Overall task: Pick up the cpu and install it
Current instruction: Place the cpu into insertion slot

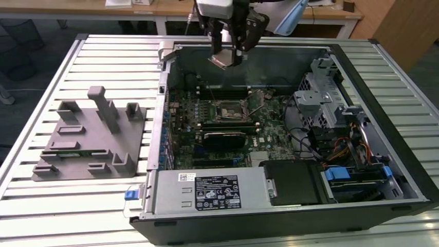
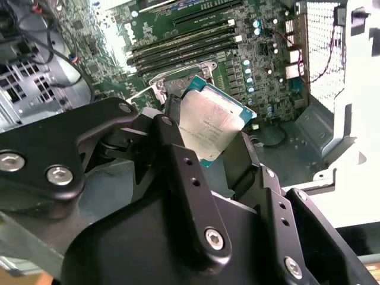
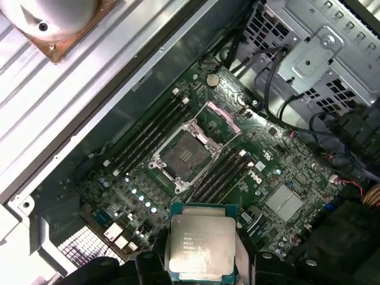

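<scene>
In the exterior view, nearest the camera is a silver box-shaped power supply (image 1: 205, 191) with a black label. It sits in the near end of an open black-and-grey metal computer case (image 1: 404, 170) lying on a ribbed aluminium table (image 1: 41, 206). At nine o'clock from the case stands a grey plastic fixture (image 1: 89, 136) with upright blocks, well apart from the arm. Farther in, mid-way across the green motherboard (image 1: 274, 110), lies the black square socket (image 1: 230, 109) with a metal frame, its dark centre uncovered in the first wrist view. At twelve o'clock from the socket, over the case's far wall, hangs the black two-fingered gripper (image 1: 227, 55). Its fingers (image 2: 178, 172) are clamped on opposite edges of the cpu (image 2: 214, 119), a small flat square chip with a silvery metal top. The chip is tilted and held in the air, clear of the board.
</scene>
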Robot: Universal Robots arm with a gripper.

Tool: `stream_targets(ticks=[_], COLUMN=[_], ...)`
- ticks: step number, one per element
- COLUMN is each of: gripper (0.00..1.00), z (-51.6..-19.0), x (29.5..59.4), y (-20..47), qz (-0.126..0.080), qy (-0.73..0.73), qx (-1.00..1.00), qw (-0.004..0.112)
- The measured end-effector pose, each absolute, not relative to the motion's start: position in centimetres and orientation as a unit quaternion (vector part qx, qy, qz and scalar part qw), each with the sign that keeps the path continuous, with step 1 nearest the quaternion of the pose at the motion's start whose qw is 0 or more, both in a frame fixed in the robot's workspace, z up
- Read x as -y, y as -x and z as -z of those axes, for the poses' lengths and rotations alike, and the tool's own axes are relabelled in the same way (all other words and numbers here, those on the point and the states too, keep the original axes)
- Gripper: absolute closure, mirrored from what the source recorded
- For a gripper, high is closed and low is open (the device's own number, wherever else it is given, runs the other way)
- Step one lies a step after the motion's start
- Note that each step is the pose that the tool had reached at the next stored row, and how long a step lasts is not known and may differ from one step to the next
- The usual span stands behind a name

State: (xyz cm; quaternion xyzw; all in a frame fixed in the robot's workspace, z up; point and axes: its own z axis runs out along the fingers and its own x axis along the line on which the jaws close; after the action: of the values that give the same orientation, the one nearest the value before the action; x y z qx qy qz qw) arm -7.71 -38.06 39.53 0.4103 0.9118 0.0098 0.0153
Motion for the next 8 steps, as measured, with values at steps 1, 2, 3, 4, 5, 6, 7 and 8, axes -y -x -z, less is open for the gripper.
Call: stream_targets(ticks=[1, 2, 3, 4, 5, 6, 7, 8], gripper=[0.47, 0.47, 0.47, 0.47, 0.47, 0.47, 0.47, 0.47], z=[-39.52, -39.51, -39.5, -39.49, -39.48, -39.47, -39.47, -39.46], x=[38.05, 38.05, 38.04, 38.04, 38.04, 38.04, 38.04, 38.04], y=[7.71, 7.71, 7.72, 7.71, 7.71, 7.71, 7.71, 7.71], qz=[-0.01, -0.01, -0.009, -0.009, -0.009, -0.009, -0.009, -0.009], qy=[-0.417, -0.424, -0.431, -0.439, -0.446, -0.454, -0.462, -0.469], qx=[-0.909, -0.905, -0.902, -0.899, -0.895, -0.891, -0.887, -0.883], qw=[0.015, 0.016, 0.016, 0.016, 0.016, 0.016, 0.016, 0.016])
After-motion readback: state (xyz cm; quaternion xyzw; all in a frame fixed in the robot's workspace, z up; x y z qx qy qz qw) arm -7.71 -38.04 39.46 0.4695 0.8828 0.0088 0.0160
